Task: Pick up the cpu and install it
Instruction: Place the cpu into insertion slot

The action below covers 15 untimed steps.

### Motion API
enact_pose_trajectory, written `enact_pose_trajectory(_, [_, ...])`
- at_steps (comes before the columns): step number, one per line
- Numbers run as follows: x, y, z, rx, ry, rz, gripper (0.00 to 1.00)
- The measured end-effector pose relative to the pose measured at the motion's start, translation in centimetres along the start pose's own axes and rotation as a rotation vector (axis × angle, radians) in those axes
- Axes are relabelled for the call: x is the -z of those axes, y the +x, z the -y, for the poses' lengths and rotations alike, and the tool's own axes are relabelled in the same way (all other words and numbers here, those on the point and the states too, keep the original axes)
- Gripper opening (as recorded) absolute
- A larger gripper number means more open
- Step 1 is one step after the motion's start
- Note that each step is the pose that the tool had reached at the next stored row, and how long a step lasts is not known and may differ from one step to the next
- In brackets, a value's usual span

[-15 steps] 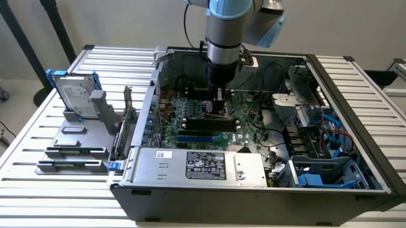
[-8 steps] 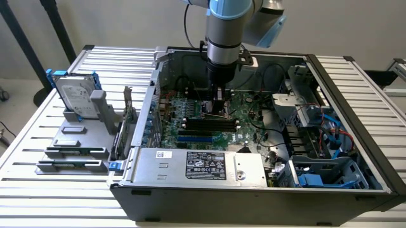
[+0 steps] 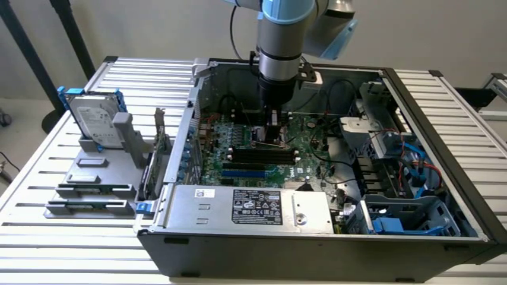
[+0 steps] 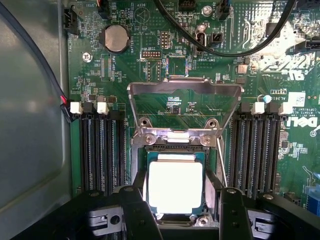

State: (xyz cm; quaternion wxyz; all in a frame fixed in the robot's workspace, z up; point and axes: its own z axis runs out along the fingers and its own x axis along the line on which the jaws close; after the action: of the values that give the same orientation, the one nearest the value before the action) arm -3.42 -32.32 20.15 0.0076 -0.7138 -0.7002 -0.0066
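Progress: cpu lies in socket between my claw fingers, spread wide, seemingly gripping it. Load plate beyond claw not yet closed.

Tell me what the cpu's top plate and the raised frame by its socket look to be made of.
The cpu: the top plate looks like metal, matte silvery, glaring pale under the light. Its thin green rim looks like circuit-board laminate. The raised frame: probably stamped steel, bright, with sharp reflections and bent edges.
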Motion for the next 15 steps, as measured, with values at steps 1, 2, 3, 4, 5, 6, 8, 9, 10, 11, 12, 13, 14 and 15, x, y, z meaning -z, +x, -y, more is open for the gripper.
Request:
enact_pose_trajectory(1, [-0.01, 0.00, 0.00, 0.000, 0.0001, 0.0012, 0.55])
enact_pose_trajectory(2, [-0.02, 0.00, 0.00, 0.000, 0.0002, 0.0021, 0.55])
enact_pose_trajectory(3, [-0.03, 0.00, -0.01, 0.000, 0.0003, 0.0029, 0.55])
enact_pose_trajectory(4, [-0.04, 0.00, -0.01, 0.000, 0.0003, 0.0035, 0.55])
enact_pose_trajectory(5, [-0.06, 0.00, -0.02, 0.000, 0.0003, 0.0042, 0.55])
enact_pose_trajectory(6, [-0.08, 0.00, -0.02, 0.000, 0.0003, 0.0046, 0.55])
enact_pose_trajectory(8, [-0.12, 0.00, -0.03, 0.000, 0.0003, 0.0054, 0.55])
enact_pose_trajectory(9, [-0.14, 0.00, -0.03, 0.000, 0.0004, 0.0058, 0.55])
enact_pose_trajectory(10, [-0.16, 0.00, -0.03, 0.000, 0.0003, 0.0058, 0.55])
enact_pose_trajectory(11, [-0.19, 0.00, -0.03, 0.000, 0.0003, 0.0059, 0.55])
enact_pose_trajectory(12, [-0.21, 0.00, -0.03, 0.000, 0.0003, 0.0060, 0.55])
enact_pose_trajectory(13, [-0.23, 0.00, -0.03, 0.000, 0.0004, 0.0060, 0.55])
enact_pose_trajectory(14, [-0.24, 0.00, -0.03, 0.000, 0.0004, 0.0061, 0.55])
enact_pose_trajectory(15, [-0.26, 0.00, -0.03, 0.000, 0.0003, 0.0061, 0.55])
